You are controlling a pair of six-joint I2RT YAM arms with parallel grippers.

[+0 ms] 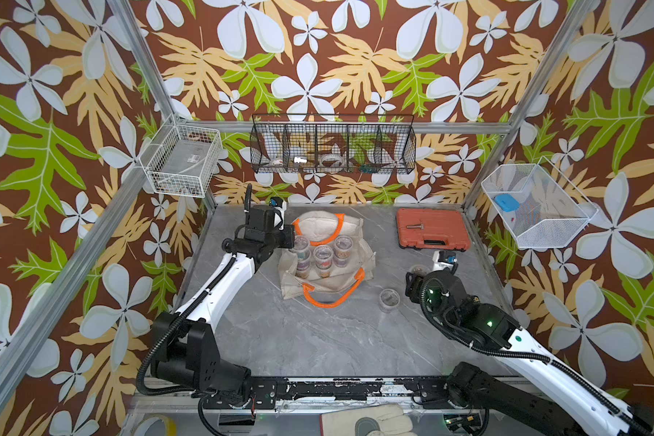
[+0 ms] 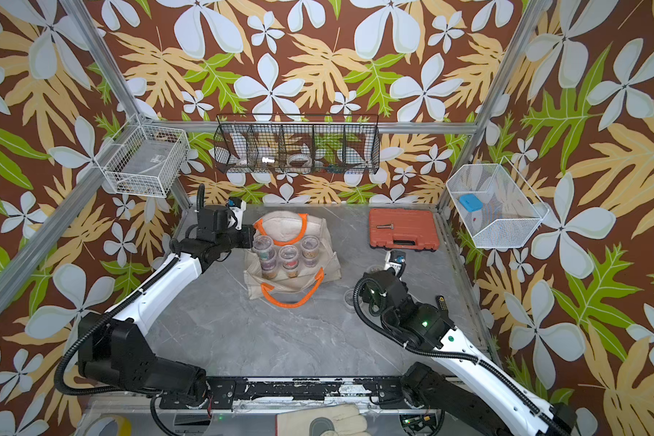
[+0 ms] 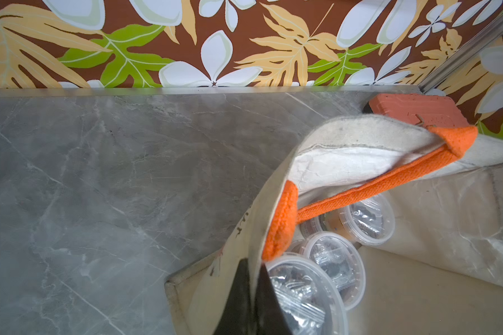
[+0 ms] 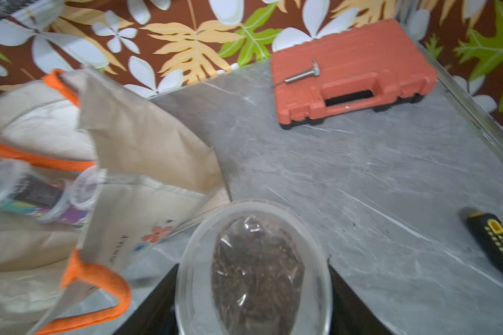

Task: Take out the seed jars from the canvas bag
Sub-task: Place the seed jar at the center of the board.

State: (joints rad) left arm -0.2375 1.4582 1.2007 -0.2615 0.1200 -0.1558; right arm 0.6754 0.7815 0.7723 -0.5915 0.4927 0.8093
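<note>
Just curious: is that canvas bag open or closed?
Open: the left end effector pinches back the rim of the canvas bag, and seed jars show inside.

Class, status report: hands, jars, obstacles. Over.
Left hand shut on canvas bag rim. Right hand shut on seed jar, outside bag. Orange handle droops over bagged jars.

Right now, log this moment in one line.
left end effector: pinching canvas bag rim | right end effector: holding seed jar | loose jar on table

right wrist view shows the canvas bag blurred, cropped.
</note>
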